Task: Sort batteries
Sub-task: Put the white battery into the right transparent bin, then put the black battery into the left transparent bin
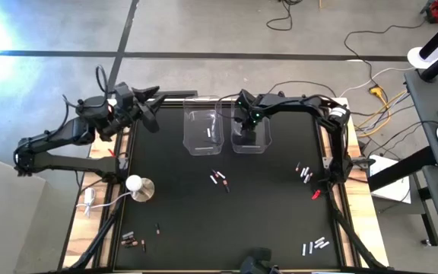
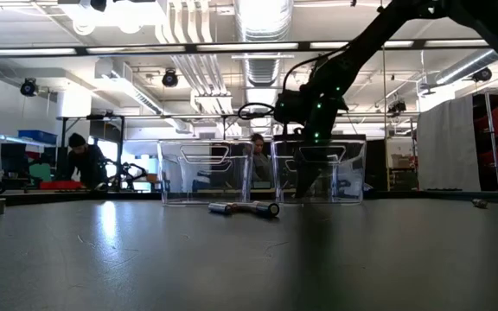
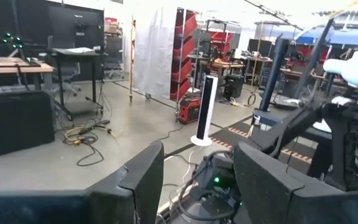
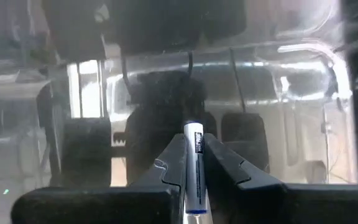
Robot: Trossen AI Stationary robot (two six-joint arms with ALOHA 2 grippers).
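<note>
Clear plastic forms the two bins at the far side of the black counter (image 1: 265, 198); the right bin (image 1: 251, 134) is taken here as the landmark, with the left bin (image 1: 204, 131) just beside it. The right gripper (image 4: 192, 163) is held over and inside the right bin, and its fingers (image 4: 229, 168) are closed narrowly on a silvery-white battery (image 4: 194, 168) with a dark band near its tip and a blue end, gripped lengthwise between them. In the low view the right gripper (image 2: 309, 151) is seen lowered into the right bin (image 2: 318, 171). One pale battery (image 1: 207, 133) is seen inside the left bin.

Nearer than the right bin, toward the counter's middle, a few loose batteries (image 1: 219, 180) are scattered; in the low view these batteries (image 2: 244, 208) lie in front of the bins. Further batteries (image 1: 305, 173) are seen to the right of the right bin near the counter's edge, with a small red object (image 1: 315, 195) close by, and others (image 1: 315, 245) lie at the near right corner. Dark batteries (image 1: 133, 242) are gathered at the near left corner.

The left gripper (image 1: 147, 110) is kept well to the left of the right bin, off the counter's far left corner, with its fingers (image 3: 145, 177) spread wide and nothing between them. A white round-based knob (image 1: 138, 187) stands near the counter's left edge.
</note>
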